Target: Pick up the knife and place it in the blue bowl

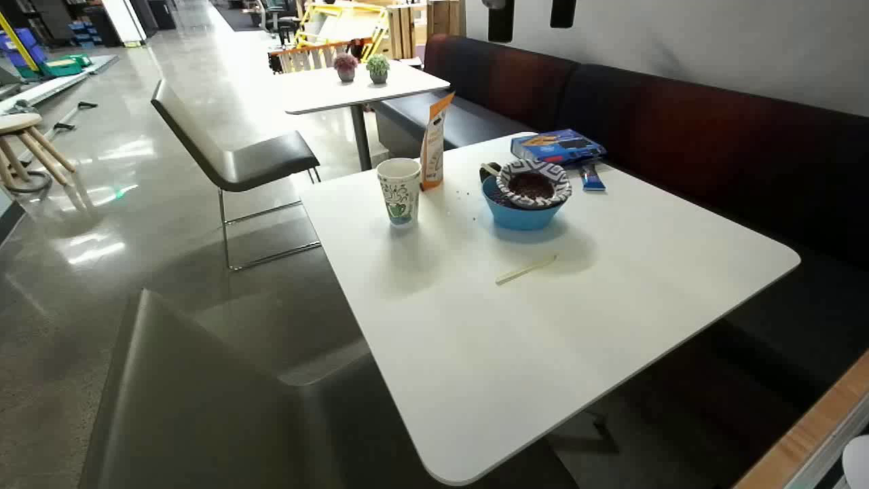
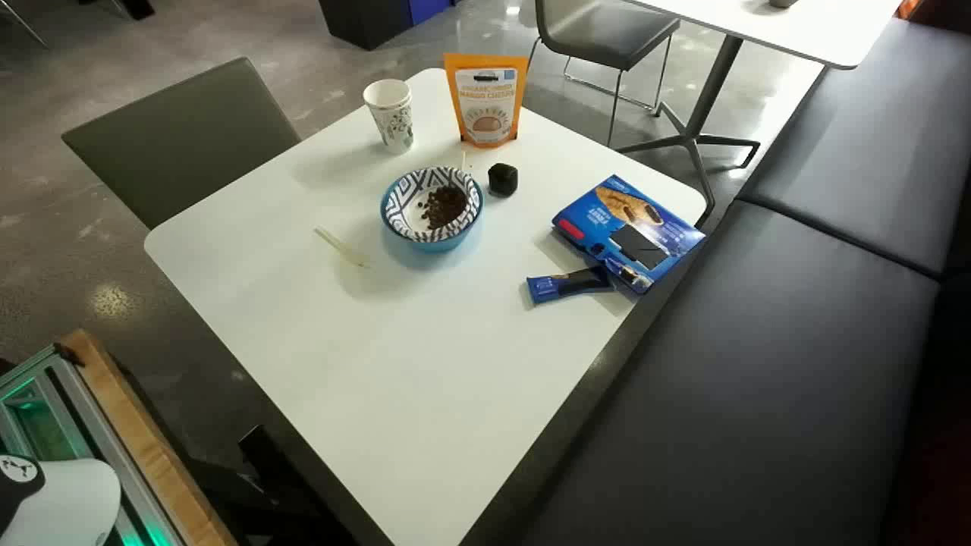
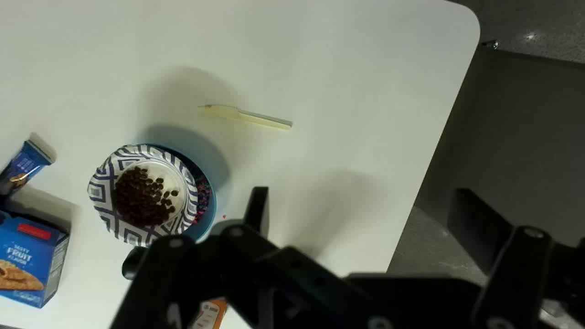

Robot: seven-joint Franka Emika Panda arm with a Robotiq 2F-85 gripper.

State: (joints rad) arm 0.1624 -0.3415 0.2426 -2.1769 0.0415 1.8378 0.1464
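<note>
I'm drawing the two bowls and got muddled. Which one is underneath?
The light-blue bowl with plain sides. It stands on the table, while the white patterned bowl, with brown bits inside, rests on top of it.

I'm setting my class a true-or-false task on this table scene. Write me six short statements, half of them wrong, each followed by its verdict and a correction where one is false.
1. The tool stands open. True.
2. The knife lies on the white table, apart from the blue bowl. True.
3. The knife's handle end is nearer the blue bowl than its blade end. False: the blade end is nearer.
4. A patterned bowl rests in the blue bowl. True.
5. The patterned bowl is empty. False: it holds small dark brown pieces.
6. The orange pouch lies flat. False: the orange pouch stands upright.
</note>
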